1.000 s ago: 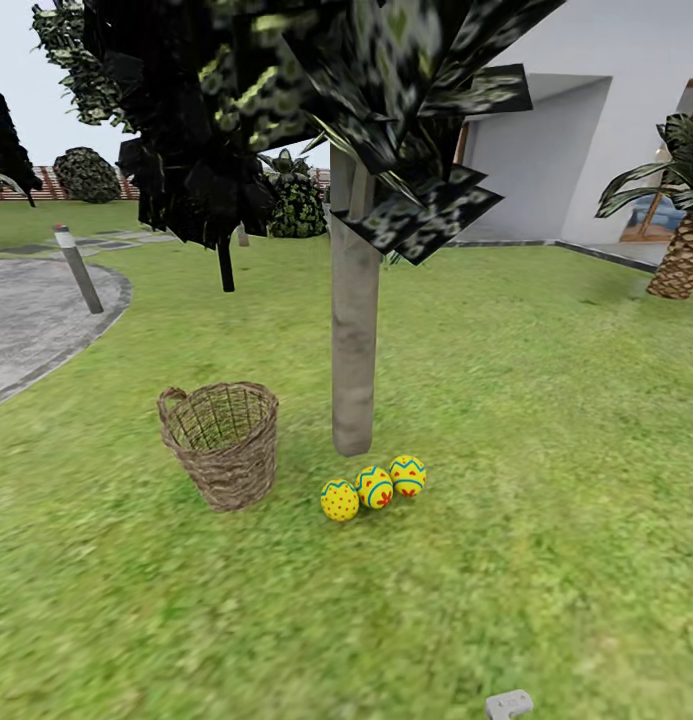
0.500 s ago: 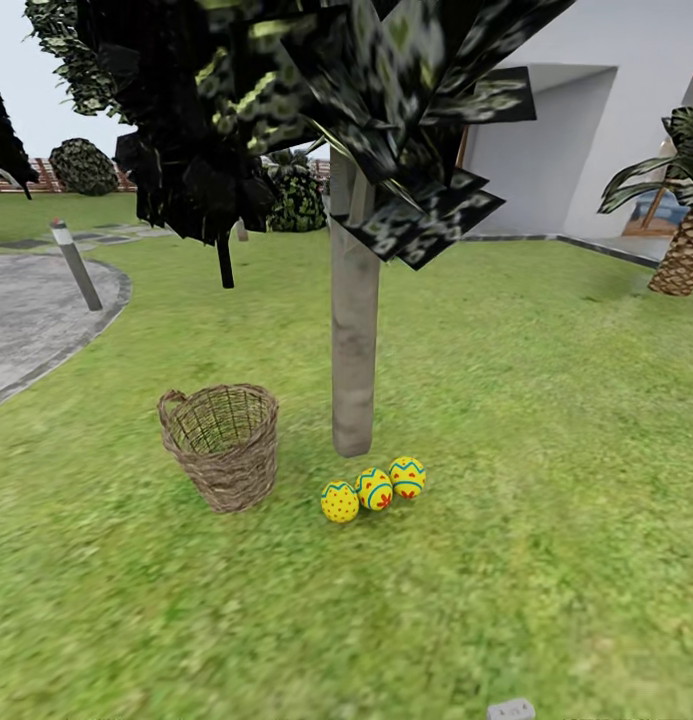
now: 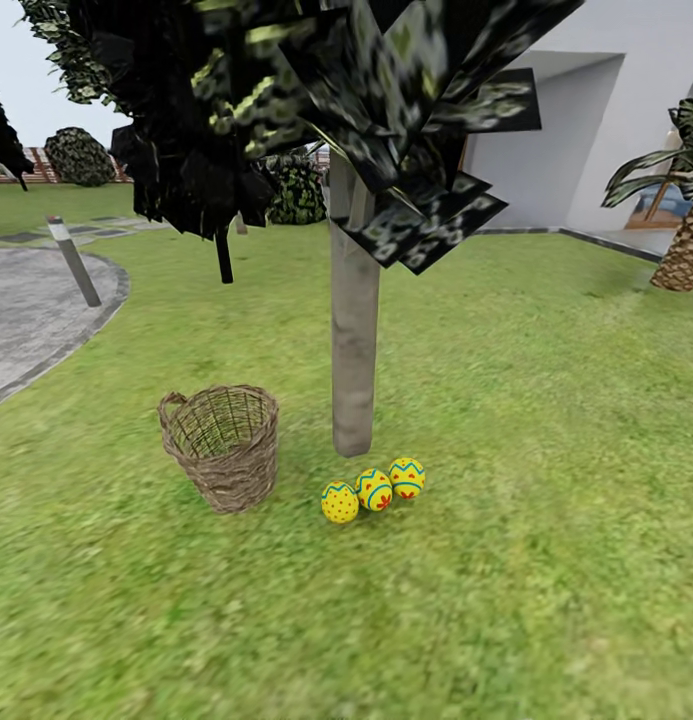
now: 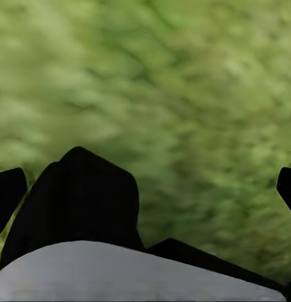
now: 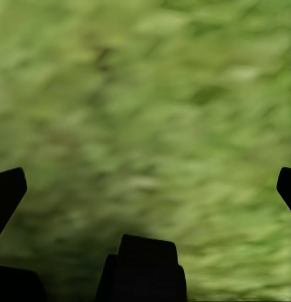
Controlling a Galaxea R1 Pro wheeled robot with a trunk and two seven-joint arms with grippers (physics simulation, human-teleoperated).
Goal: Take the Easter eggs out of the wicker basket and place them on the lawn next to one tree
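Since a second ago the grey arm tip has left the head view, while three smooth, rigid, roll-prone Easter eggs (image 3: 373,489) lie at the tree's (image 3: 353,340) six o'clock beside the empty wicker basket (image 3: 223,445), both hands (image 4: 145,179) (image 5: 145,179) spread, grasping nothing.

A grey paved patch (image 3: 31,320) is lying at the left, with a tilted grey post (image 3: 76,262) standing at its edge. A palm (image 3: 681,230) is standing at the right beside the white house (image 3: 586,130), and round bushes (image 3: 78,157) are sitting far back.
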